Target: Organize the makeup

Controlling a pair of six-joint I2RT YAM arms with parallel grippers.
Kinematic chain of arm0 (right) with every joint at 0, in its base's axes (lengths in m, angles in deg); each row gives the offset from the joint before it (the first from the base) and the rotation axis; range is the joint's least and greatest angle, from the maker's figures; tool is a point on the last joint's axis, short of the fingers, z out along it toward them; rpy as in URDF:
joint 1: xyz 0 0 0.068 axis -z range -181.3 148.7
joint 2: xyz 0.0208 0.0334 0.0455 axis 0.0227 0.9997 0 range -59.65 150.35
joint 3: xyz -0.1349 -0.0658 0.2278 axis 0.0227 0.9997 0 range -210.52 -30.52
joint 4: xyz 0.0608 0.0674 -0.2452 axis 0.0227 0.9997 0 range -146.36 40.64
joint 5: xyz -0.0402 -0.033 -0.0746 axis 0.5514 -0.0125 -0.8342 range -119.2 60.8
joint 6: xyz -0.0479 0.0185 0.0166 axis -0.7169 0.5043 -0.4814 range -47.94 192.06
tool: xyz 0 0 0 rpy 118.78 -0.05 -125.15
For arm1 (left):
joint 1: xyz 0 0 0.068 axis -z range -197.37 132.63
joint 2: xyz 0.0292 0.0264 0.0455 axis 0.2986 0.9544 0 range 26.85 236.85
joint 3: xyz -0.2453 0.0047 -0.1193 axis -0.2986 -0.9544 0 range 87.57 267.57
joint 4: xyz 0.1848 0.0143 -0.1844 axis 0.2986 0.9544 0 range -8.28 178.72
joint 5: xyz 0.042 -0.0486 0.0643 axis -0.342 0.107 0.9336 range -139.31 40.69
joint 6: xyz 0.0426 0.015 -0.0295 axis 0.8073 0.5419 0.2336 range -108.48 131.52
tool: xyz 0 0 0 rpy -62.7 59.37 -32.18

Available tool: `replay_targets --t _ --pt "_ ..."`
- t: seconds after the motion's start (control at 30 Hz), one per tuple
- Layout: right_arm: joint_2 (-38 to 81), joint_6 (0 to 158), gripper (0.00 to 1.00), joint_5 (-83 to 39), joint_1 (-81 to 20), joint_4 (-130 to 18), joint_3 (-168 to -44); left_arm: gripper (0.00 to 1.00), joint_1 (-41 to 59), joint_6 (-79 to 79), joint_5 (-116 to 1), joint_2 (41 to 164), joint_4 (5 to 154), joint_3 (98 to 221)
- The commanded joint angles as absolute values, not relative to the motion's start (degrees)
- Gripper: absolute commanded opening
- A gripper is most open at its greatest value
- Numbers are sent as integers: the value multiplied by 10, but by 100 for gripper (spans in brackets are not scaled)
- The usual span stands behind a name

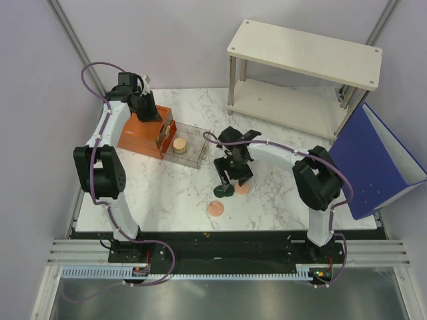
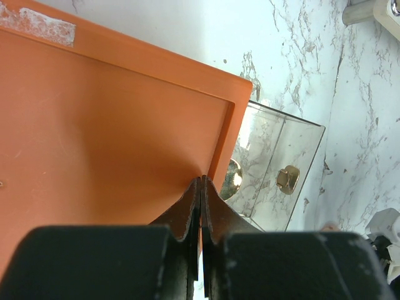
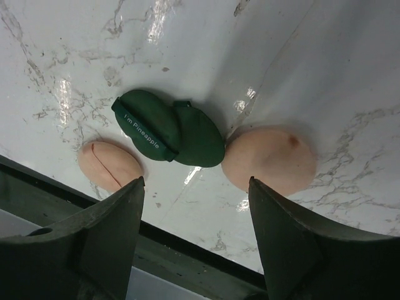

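From above, the left gripper [image 1: 143,107] is seen shut at the box [image 1: 141,133], with a jar [image 1: 179,145] in the clear drawer [image 1: 193,157] beside it. The right gripper [image 1: 230,181] hangs over two green powder puffs on the counter [image 1: 280,207], with the far disc [image 1: 241,189] just beside them and the near disc [image 1: 215,209] close by.

At the left wrist, closed fingertips [image 2: 190,206] meet at the box's edge.

At the right wrist, wide jaws are held above the two green powder puffs, which are flanked by both discs.

Left gripper [image 1: 159,121] sits over the orange drawer box [image 1: 137,137] at upper left of the bench [image 1: 280,200]; clear drawer [image 1: 193,155] is out with gold-lidded jar [image 1: 179,145] inside. Right gripper [image 1: 232,180] hangs mid-frame above two dark green powder puffs. One peach disc [image 1: 242,189] is just beside them, second disc [image 1: 216,209] lower.
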State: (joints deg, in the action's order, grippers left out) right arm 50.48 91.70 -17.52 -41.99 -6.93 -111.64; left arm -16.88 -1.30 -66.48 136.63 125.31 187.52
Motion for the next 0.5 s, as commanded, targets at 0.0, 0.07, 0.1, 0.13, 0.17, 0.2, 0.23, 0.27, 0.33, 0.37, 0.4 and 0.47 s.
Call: replay_targets --t 0.0,0.07,0.1,0.13,0.17,0.2,0.23,0.27,0.33,0.37,0.4,0.47 --pt "523 909 74 -180 -422 -85 -1136 3 -149 -6 -711 1393 1327 1844" --pt "535 908 74 -175 -425 -84 -1147 3 -149 -6 -711 1393 1327 1845" --pt "545 906 74 -174 -426 -85 -1151 3 -149 -6 -712 1391 1327 1845" --pt "551 905 74 -173 -428 -85 -1154 3 -149 -6 -713 1391 1327 1846" --pt "557 905 73 -172 -430 -85 -1160 3 -150 -7 -714 1391 1326 1846" --pt "569 904 73 -172 -430 -85 -1164 3 -149 -7 -713 1391 1326 1845" --pt "574 903 72 -172 -433 -84 -1168 3 -149 -8 -714 1390 1326 1844" --pt "579 902 67 -175 -437 -83 -1176 3 -149 -8 -715 1390 1326 1844" --pt "596 900 42 -177 -438 -78 -1184 3 -149 -9 -715 1388 1325 1841" --pt "603 902 32 -179 -439 -72 -1194 3 -149 -10 -715 1387 1324 1838" --pt "615 901 23 -183 -439 -60 -1197 3 -149 -10 -715 1387 1322 1836" --pt "619 899 3 -200 -442 -49 -1210 3 -149 -11 -717 1386 1321 1832"
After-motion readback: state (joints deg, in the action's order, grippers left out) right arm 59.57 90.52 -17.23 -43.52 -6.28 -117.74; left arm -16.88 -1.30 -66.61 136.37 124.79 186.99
